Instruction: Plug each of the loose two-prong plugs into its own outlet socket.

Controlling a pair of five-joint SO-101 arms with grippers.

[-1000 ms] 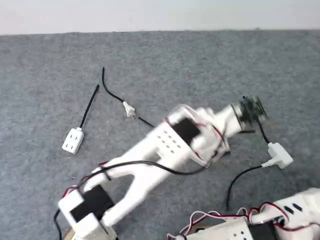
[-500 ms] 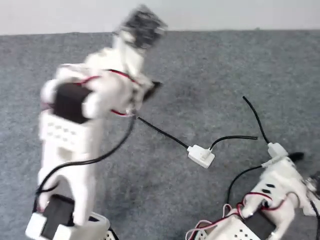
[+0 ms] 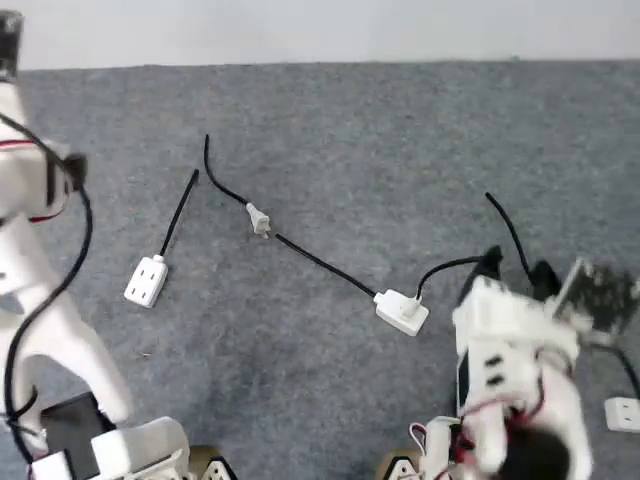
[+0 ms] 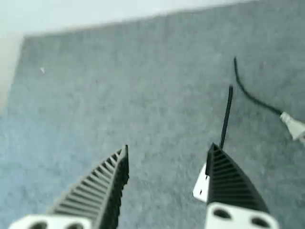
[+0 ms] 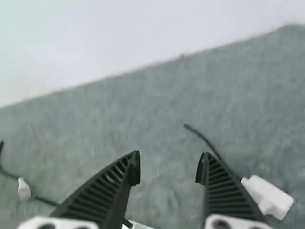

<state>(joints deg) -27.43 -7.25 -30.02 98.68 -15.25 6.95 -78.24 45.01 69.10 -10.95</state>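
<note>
Your left gripper (image 4: pixel 168 149) hangs above the surface (image 3: pixel 400 130) by its left edge, with the jaws spread wide and nothing between them. A white outlet socket (image 3: pixel 146 281) lies left of centre. Its black cord (image 3: pixel 180 212) runs toward the far edge, and in the left wrist view the socket sits just past one finger. A loose two-prong plug (image 3: pixel 259 219) lies unplugged nearer the middle, apart from that socket and touching nothing but the surface. A second outlet socket (image 3: pixel 402 311) lies right of centre, toward the near edge. A black lead (image 3: pixel 445 268) curves up to it, but you cannot tell whether a plug is fully seated there. Your right gripper (image 5: pixel 169 155) is toward the right side, about midway between the far and near edges, with its jaws also well open and empty. A white piece (image 5: pixel 267 196) lies on the surface beside one of its fingers, and you cannot tell whether it is a plug or a socket.
</note>
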